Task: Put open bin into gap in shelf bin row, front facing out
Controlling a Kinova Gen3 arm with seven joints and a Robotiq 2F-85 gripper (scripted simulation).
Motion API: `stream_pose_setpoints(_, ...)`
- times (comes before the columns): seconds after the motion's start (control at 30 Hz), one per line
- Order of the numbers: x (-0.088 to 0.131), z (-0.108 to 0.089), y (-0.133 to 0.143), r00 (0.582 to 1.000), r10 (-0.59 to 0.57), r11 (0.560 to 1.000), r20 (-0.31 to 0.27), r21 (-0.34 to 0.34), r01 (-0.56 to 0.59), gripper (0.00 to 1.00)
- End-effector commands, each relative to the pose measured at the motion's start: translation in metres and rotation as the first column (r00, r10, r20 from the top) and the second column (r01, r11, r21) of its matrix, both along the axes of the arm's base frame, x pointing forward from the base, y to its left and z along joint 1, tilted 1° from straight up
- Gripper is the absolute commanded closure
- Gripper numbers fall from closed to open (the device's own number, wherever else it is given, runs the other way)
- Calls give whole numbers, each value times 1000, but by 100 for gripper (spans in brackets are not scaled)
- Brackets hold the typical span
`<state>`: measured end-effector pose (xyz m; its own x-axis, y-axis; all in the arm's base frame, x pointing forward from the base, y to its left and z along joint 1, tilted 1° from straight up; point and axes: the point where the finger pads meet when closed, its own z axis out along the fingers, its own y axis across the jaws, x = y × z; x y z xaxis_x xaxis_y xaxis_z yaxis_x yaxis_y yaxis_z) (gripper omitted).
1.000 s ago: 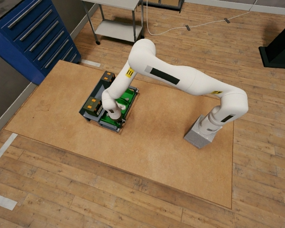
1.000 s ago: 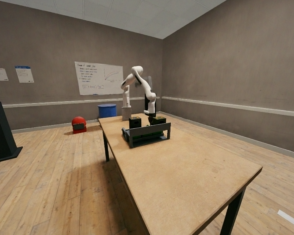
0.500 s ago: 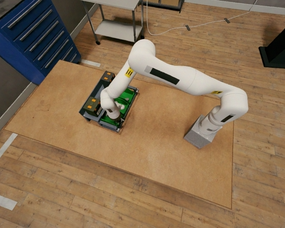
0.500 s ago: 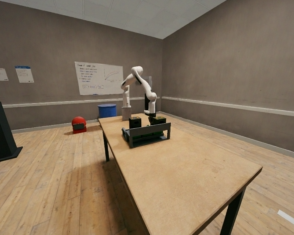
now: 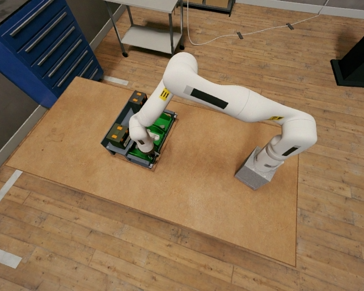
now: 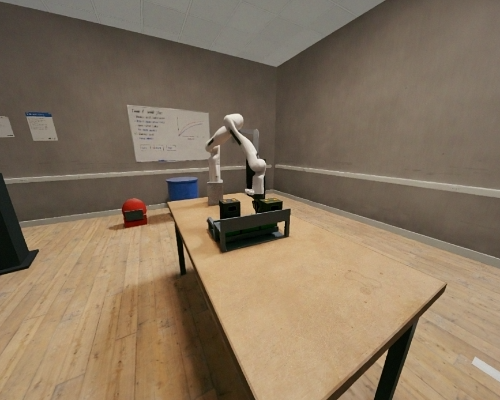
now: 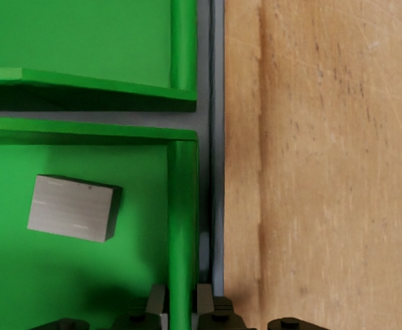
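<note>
My gripper is nearly closed, its fingers pinching the front wall of the bin. The bin sits at one end of the shelf, its front wall just inside the shelf's lip, about level with the neighbouring bin. A grey block lies inside mine. I cannot tell whether it is fully seated.
</note>
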<state>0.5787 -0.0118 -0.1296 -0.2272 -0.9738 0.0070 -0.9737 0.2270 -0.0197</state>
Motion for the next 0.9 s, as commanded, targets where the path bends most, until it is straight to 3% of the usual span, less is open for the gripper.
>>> stream_pose_setpoints(0.0,2,2,0,1000,0,1000,5,0,0,90)
stream_pose_setpoints(0.87,2,-8,0,1000,0,1000,4,0,0,90)
